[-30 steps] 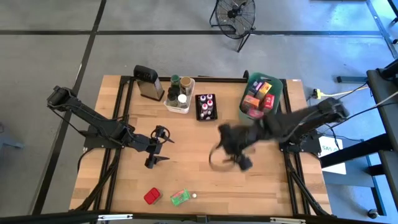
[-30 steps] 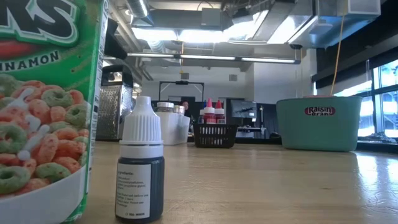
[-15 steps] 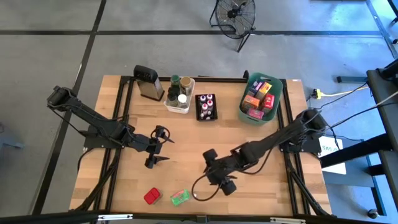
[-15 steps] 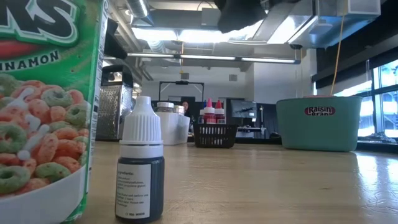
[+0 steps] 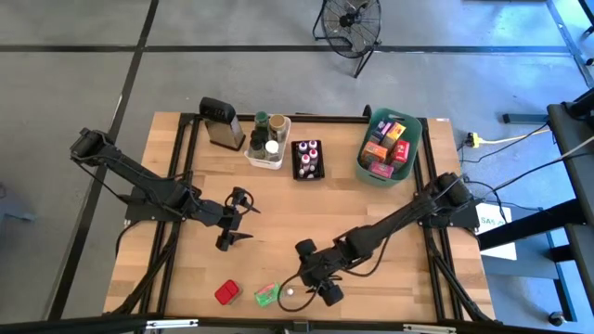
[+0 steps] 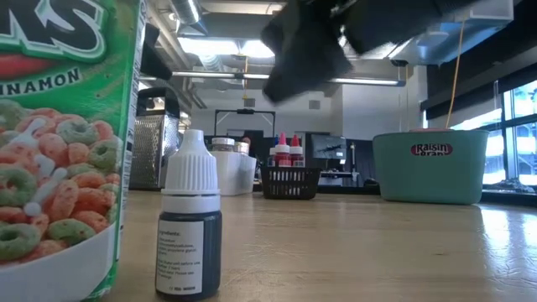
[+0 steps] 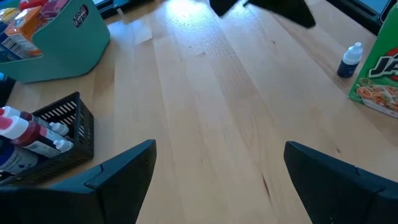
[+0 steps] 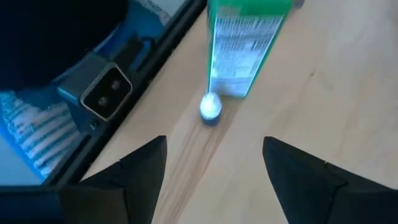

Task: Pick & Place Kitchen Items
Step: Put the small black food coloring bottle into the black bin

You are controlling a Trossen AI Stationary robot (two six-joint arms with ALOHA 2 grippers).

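Note:
A small dark bottle with a white cap [image 5: 290, 290] [image 6: 190, 226] [image 8: 210, 107] stands upright on its base near the table's near edge. Right beside it rests a green cereal packet [image 5: 267, 295] [image 6: 59, 143] [image 8: 245, 43]. A red packet [image 5: 225, 292] lies farther left. My right gripper [image 5: 306, 283] [image 8: 213, 146] hangs open just above and to the right of the bottle, slanting down toward it and touching nothing; it shows as a dark shape [image 6: 310, 50] in the low view. My left gripper [image 5: 237, 218] [image 7: 217, 149] waits open over the table's left middle.
At the far edge stand a teal bin [image 5: 367, 153] of packets, a black basket [image 5: 308, 160] of small bottles, a white bin [image 5: 267, 144] of jars and a grater [image 5: 221, 122]. A small camera [image 8: 106, 90] sits at the near edge beside the bottle.
My right gripper has swept from the table's right middle down and toward the near edge, reaching the small bottle and coming into the low view from above. Its fingers have stayed open. The bottle and the packets have not moved.

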